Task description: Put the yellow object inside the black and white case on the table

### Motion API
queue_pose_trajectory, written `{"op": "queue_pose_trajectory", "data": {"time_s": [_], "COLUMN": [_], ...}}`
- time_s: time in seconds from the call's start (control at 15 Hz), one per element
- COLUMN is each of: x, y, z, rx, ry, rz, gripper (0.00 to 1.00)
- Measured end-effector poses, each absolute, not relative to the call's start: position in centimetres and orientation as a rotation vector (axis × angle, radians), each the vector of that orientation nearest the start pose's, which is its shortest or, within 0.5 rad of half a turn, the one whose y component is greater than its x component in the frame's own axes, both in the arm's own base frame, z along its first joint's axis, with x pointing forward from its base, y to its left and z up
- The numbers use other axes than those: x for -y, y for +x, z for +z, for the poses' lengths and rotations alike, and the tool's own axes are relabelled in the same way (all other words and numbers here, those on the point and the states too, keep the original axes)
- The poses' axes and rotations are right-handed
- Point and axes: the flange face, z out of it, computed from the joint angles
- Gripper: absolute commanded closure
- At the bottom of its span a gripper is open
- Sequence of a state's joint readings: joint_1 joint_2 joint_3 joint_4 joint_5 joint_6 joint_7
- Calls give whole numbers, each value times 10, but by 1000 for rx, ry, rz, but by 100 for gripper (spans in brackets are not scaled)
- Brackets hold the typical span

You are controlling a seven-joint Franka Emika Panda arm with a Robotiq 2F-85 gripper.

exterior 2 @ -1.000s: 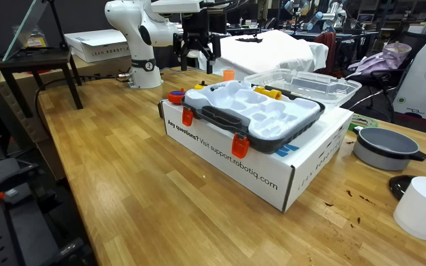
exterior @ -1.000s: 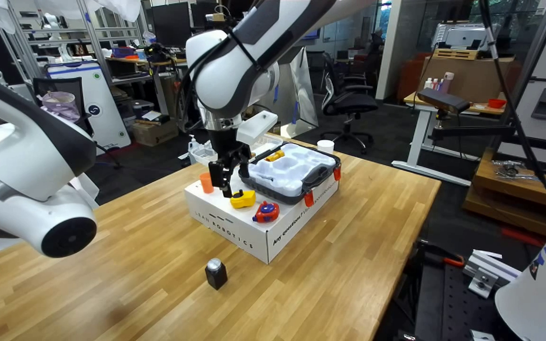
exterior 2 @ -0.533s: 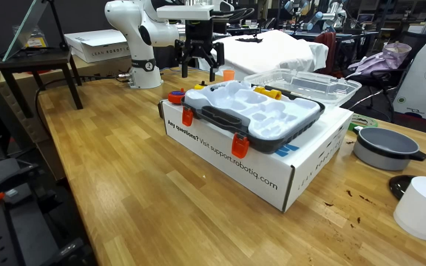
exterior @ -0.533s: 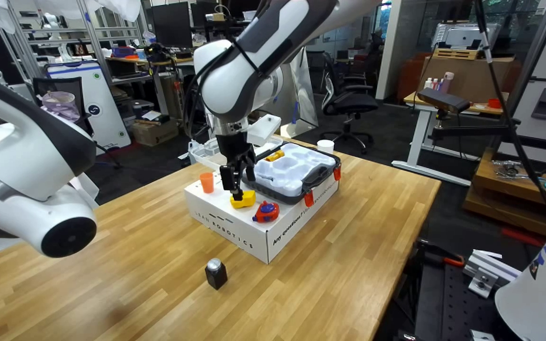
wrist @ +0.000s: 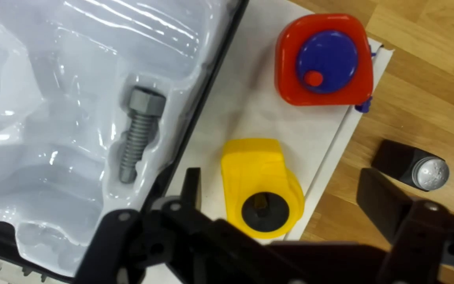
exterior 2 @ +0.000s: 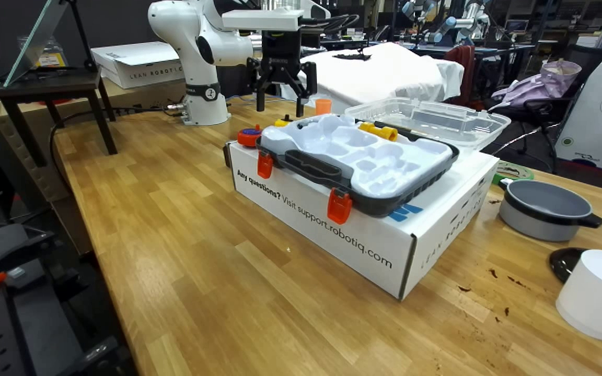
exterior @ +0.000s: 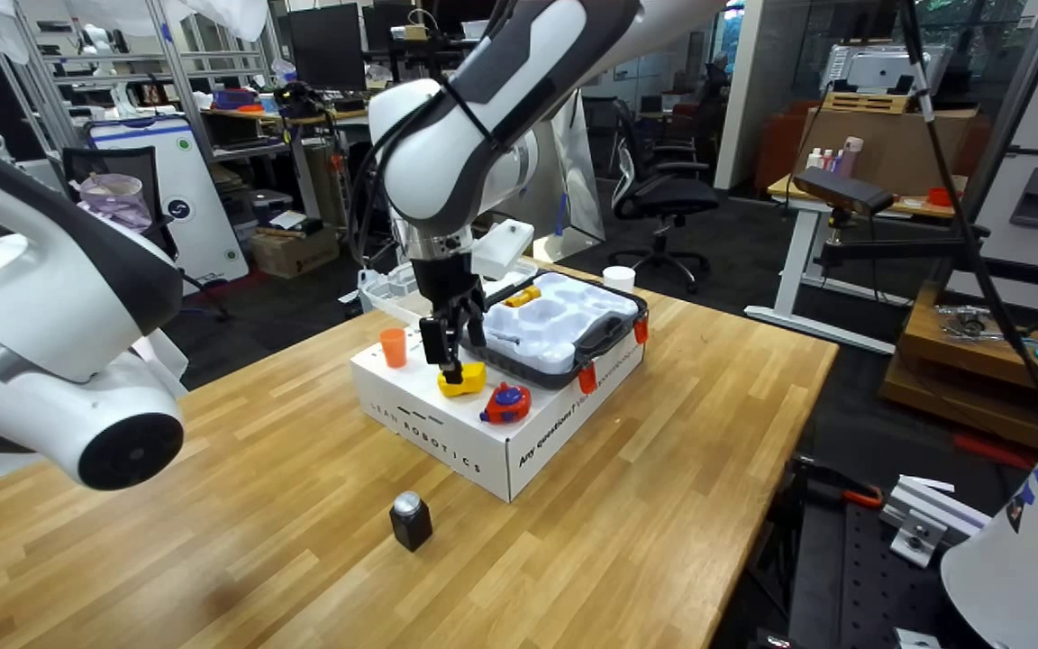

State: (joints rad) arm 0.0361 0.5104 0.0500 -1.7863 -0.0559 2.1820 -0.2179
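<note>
The yellow object (exterior: 462, 380) is a rounded piece with a black knob, lying on top of a white box. It shows whole in the wrist view (wrist: 252, 169) and only its top edge in an exterior view (exterior 2: 282, 122). The black and white case (exterior: 564, 324) lies open on the same box, with a dark shell and a white moulded insert (exterior 2: 348, 138). The wooden table (exterior: 303, 505) carries the box. My gripper (wrist: 280, 187) is open and empty above the yellow object, which sits between the jaws, nearer the finger on the case side (wrist: 191, 187).
A red and blue piece (wrist: 325, 59) and an orange cup (exterior: 394, 347) also stand on the white box (exterior: 447, 446). The case holds a yellow tube (exterior 2: 379, 130) and a grey bolt (wrist: 140, 130). A dark shaker (exterior: 411, 521), grey pot (exterior 2: 546, 209) and clear tray (exterior 2: 431, 120) are nearby.
Over the last second my gripper has moved down and slightly toward the case, over the yellow object. In the last half second it has barely moved. The objects have not moved.
</note>
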Motion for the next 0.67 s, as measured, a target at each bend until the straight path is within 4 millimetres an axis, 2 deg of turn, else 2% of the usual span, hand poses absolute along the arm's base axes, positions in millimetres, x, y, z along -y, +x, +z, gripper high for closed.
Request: {"op": "queue_pose_trajectory", "data": {"time_s": [0.33,0.67], "x": [-52,-62], "y": [642,650], "z": [260,256], "rx": [535,603], "ry": [-3108,-3087], "rz": [176,164], "gripper": [0,0]}}
